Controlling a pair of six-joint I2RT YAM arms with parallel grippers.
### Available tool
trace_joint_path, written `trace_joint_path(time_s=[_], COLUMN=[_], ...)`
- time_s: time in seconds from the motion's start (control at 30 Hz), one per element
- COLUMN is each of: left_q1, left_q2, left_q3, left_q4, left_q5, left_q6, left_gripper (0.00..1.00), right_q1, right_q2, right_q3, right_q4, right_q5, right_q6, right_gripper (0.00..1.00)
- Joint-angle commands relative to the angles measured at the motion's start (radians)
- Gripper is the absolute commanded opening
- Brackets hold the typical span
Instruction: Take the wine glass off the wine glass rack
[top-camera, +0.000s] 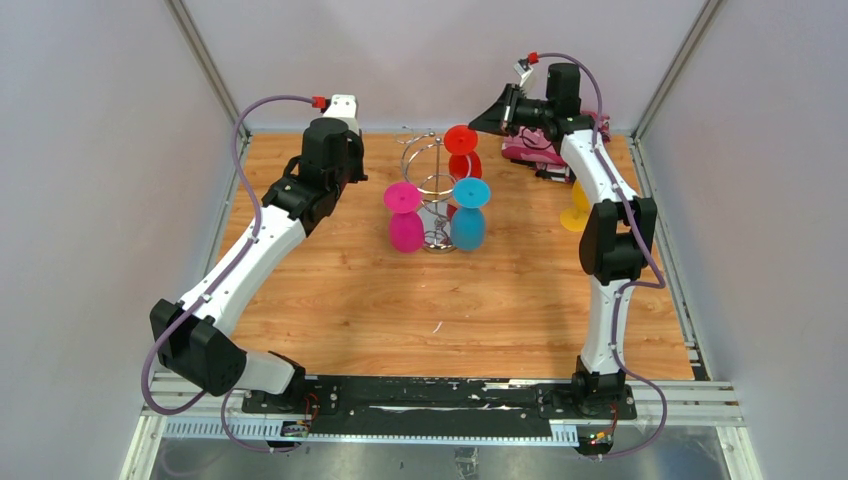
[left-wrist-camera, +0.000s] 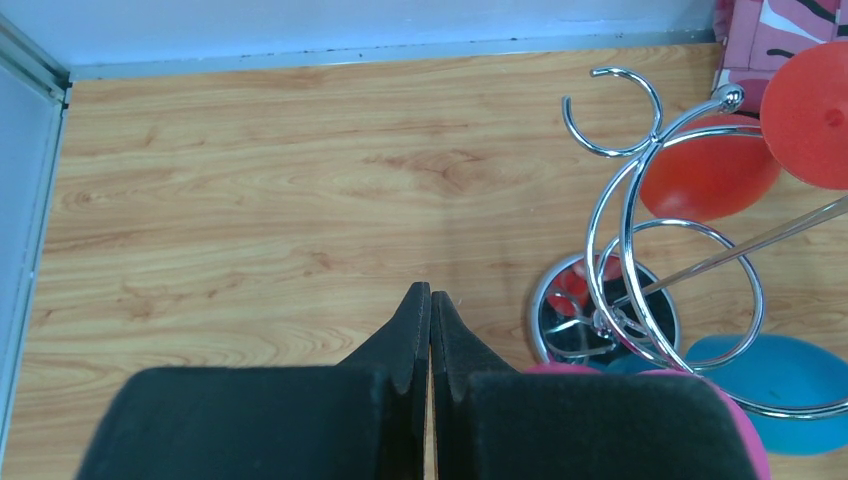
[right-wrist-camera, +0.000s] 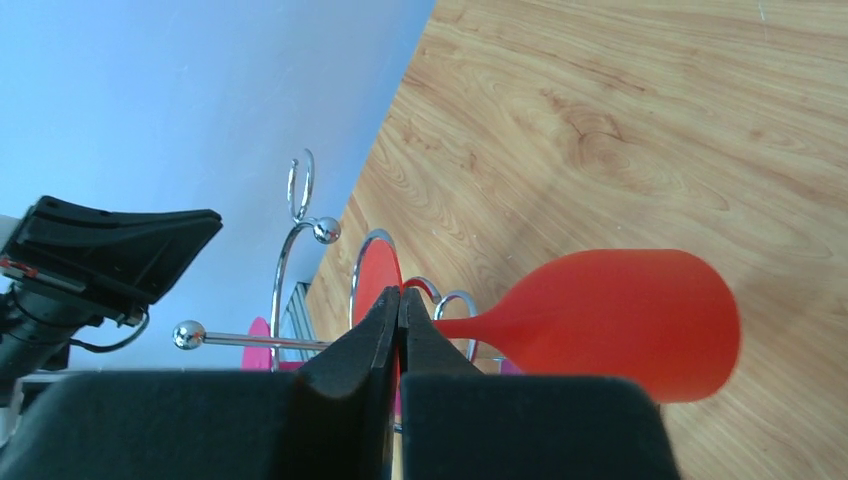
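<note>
Both shut: L hand (left-wrist-camera: 430, 296), R hand (right-wrist-camera: 400, 298) hiding red glass (right-wrist-camera: 620, 325) stem.

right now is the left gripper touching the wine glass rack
Apart. The left wrist view shows a strip of bare tabletop between the shut left gripper and the wine glass rack.

Top external sits high on the near side of the wine glass rack (top-camera: 436, 186), looking down and forward over the whole table (top-camera: 400, 310), with the rack mid-frame and well off. Left wrist hangs close on the rack's left, staring down at the boards with the rack (left-wrist-camera: 603, 322) at its right edge. Right wrist is closest of all, rolled sideways on the rack's far-right side and aimed across the rack (right-wrist-camera: 325, 231) toward its left. That rack is in all three views.
</note>
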Motion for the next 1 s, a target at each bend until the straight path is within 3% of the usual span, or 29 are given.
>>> trace_joint_path(time_s=[0.0,0.4,0.57,0.97], left_q1=[-0.007,-0.007,-0.007,-0.007], left_q2=[-0.004,-0.003,-0.003,-0.006], left_q3=[-0.010,-0.015,-0.015,-0.010], left_q4=[0.011,0.007,0.005,0.001], left_q5=[-0.007,-0.009,-0.008,-0.010], left_q6=[0.009,0.009,0.009,0.014], left_gripper=[0.00,0.00,0.00,0.00], right_q1=[0.010,-0.005,-0.022,-0.063], right_q2=[0.030,0.039,0.040,0.062], right_q3=[0.011,-0.019,-0.057,-0.031], right_q4=[0.091,0.141,0.268,0.286], right_q5=[-0.037,-0.012,-0.016,0.012], right_q6=[0.125,0.217,0.347,0.415], right_gripper=[0.00,0.00,0.00,0.00])
